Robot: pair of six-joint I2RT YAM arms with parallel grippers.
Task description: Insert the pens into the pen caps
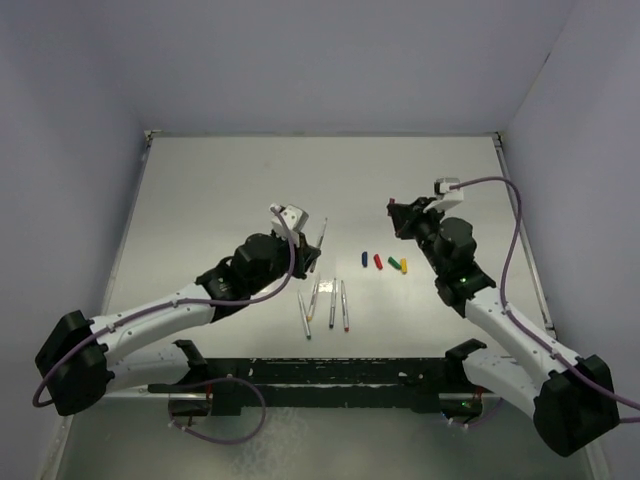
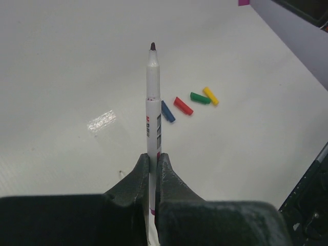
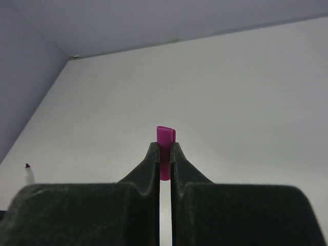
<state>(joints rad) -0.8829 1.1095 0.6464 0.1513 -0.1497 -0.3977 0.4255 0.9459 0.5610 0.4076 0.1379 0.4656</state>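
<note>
My left gripper is shut on a silvery-white pen and holds it above the table. In the left wrist view the pen sticks out from between the fingers, purple tip away from me. My right gripper is off to the right of it; the right wrist view shows it shut on the purple cap, open end outward. The pen's tip shows at that view's lower left. Blue, red, green and yellow caps lie in a row between the grippers.
Several more pens lie side by side on the table just below the left gripper. A black rail runs along the near edge between the arm bases. Pale walls close the table at the back and sides.
</note>
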